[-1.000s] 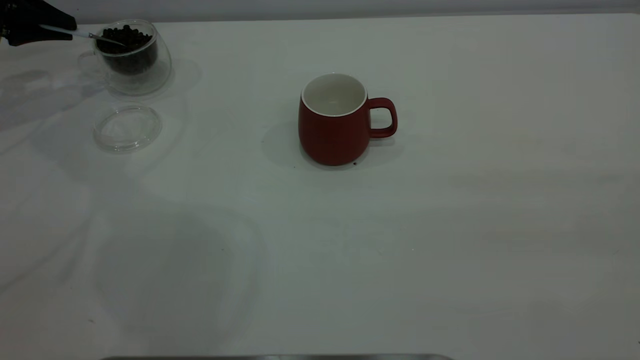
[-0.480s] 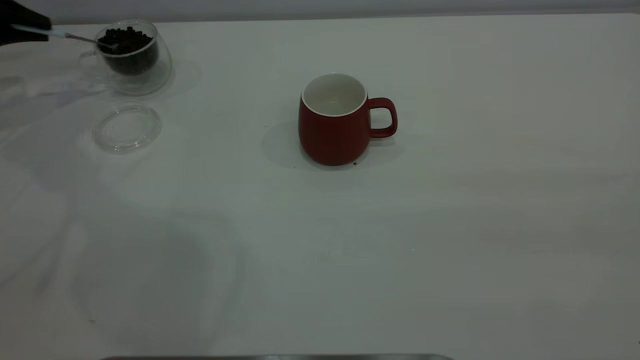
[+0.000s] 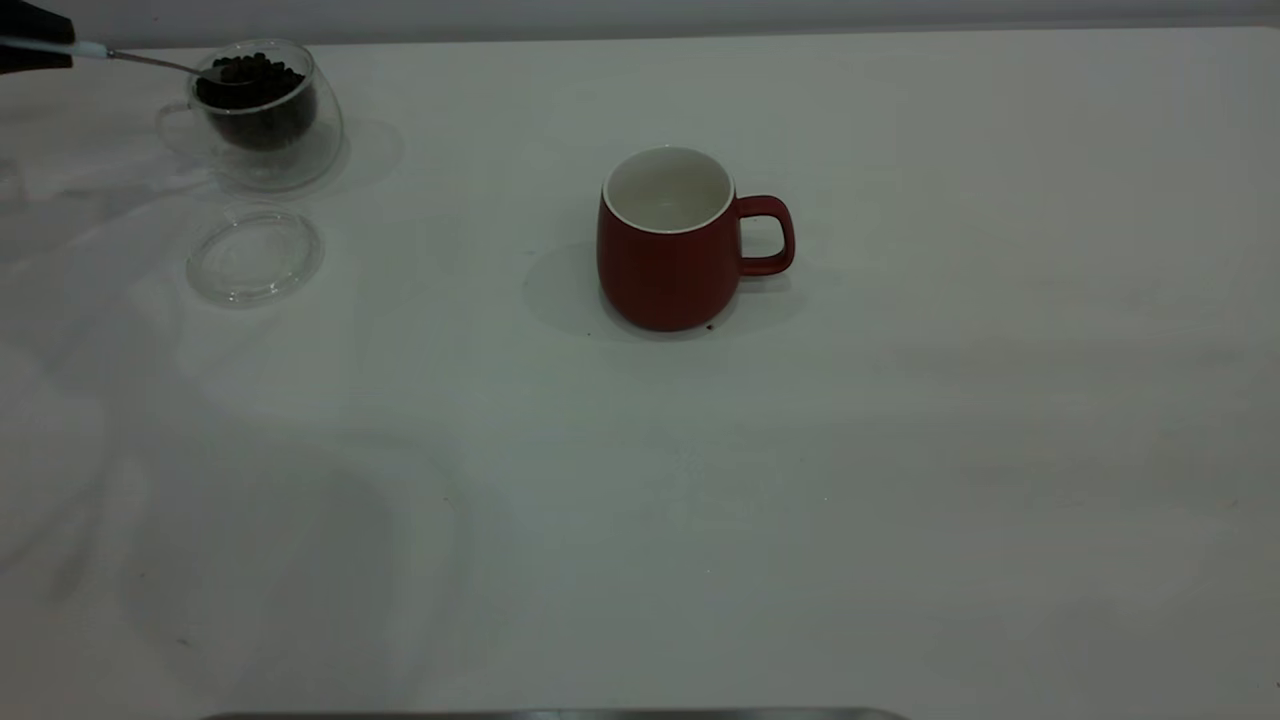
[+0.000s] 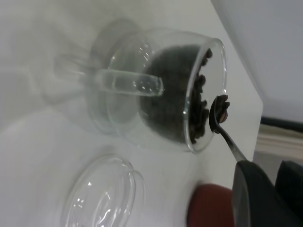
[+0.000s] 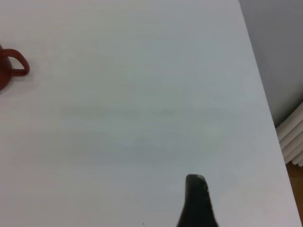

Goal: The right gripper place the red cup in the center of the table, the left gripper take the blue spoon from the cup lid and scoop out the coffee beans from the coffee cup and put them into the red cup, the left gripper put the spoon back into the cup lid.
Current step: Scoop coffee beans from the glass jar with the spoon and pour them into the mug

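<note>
The red cup [image 3: 665, 240] stands upright mid-table, white inside showing, handle to the right; it also shows as red cup [image 4: 208, 208] and red cup [image 5: 7, 66]. At the far left the clear coffee cup [image 3: 262, 115] holds coffee beans [image 3: 250, 78]. My left gripper [image 3: 30, 40] is shut on the blue spoon [image 3: 150, 62], whose bowl sits at the cup's rim. In the left wrist view the spoon [image 4: 220, 113] carries a few beans beside the coffee cup [image 4: 161, 90]. The cup lid [image 3: 255, 255] lies bare in front of the coffee cup. My right gripper [image 5: 196, 201] hovers over bare table.
The white table [image 3: 700, 500] stretches wide around the red cup. A tiny dark speck lies at the red cup's base. The table's right edge and a white radiator [image 5: 291, 137] show in the right wrist view.
My left gripper has drawn back to the left. The spoon's bowl has risen out of the bean heap to the coffee cup's rim. Red cup and lid are unmoved.
</note>
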